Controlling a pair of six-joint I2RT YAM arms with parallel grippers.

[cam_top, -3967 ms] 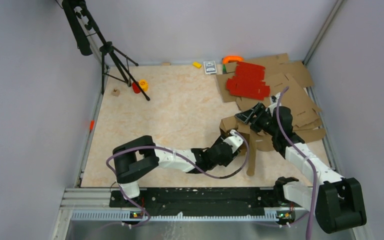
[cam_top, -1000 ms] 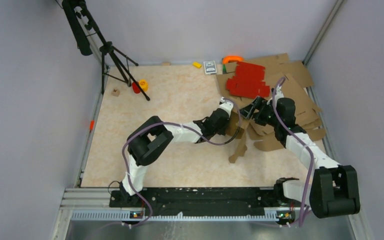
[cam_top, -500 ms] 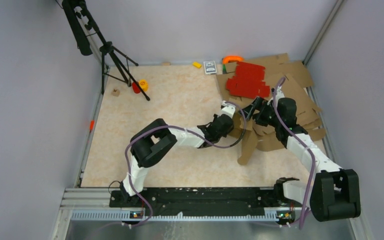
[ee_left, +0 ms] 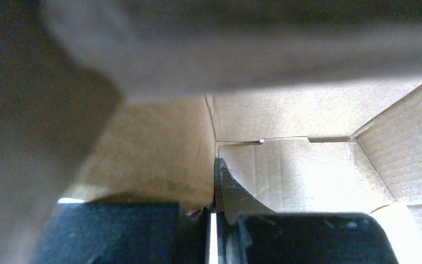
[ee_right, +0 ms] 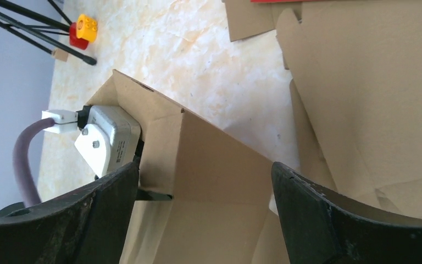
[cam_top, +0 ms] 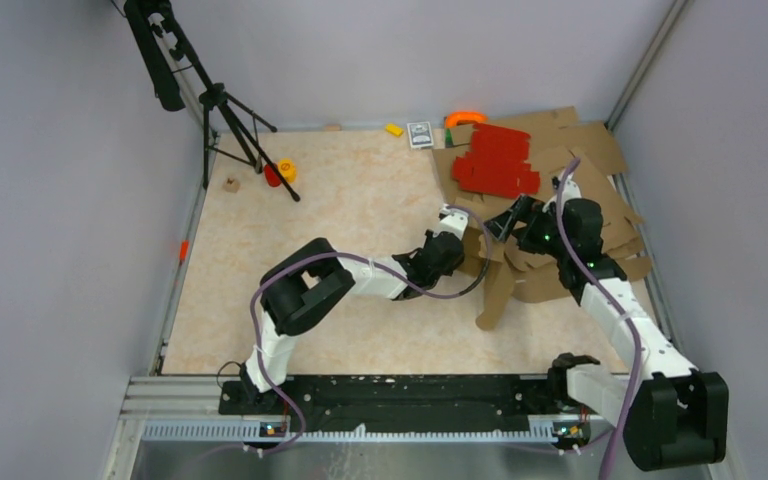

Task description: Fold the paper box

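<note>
Clamps a panel of the paper box (cam_top: 493, 285) in the left gripper (ee_left: 214, 209), jaws tight together. Holds the right gripper (cam_top: 507, 220) spread wide just beside the paper box. Finds the paper box on the table (cam_top: 360, 200), right of centre, beside the flat cardboard pile (cam_top: 600, 190).

Paper box (ee_right: 214, 159): matt brown corrugated card, with fine ribbing on its inner walls. The table (cam_top: 340, 190) looks smooth, mottled beige like stone. Red sheets (cam_top: 495, 160) at one o'clock are matt card. The fingers (ee_right: 335, 220) on the right gripper (ee_right: 206, 168) are black plastic with a faint sheen.
</note>
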